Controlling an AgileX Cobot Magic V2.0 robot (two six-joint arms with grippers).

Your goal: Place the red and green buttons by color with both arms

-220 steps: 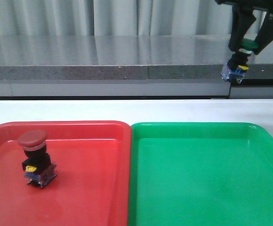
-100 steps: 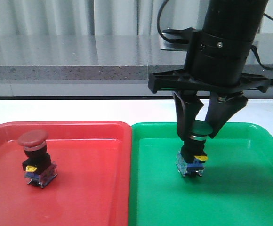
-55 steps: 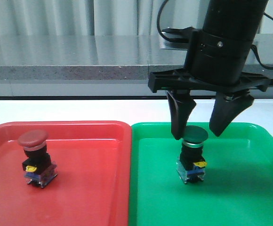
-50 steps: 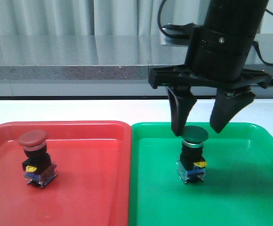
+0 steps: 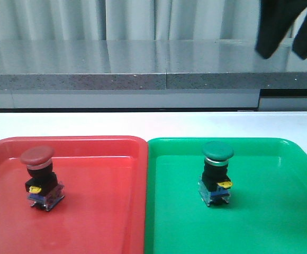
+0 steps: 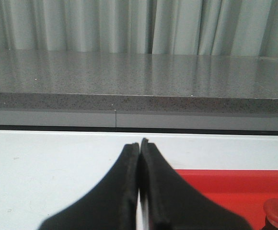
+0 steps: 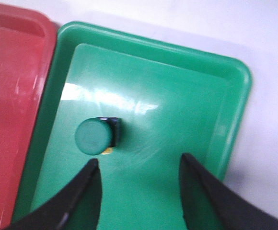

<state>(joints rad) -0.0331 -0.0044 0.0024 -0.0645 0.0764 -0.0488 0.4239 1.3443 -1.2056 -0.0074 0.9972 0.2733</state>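
Now the green button (image 5: 217,171) stands upright in the green tray (image 5: 280,222), well below the empty, wide-spread right gripper (image 7: 140,184), while the pinched-together left gripper (image 6: 140,184) points level, away from the red button (image 5: 38,177).

The red button (image 5: 39,177) stands upright on its bluish-clear base in the red tray (image 5: 100,222), toward its left. The green button (image 5: 216,172) stands upright in the green tray (image 5: 280,222), left of centre. Each shows a black body and yellow tab.
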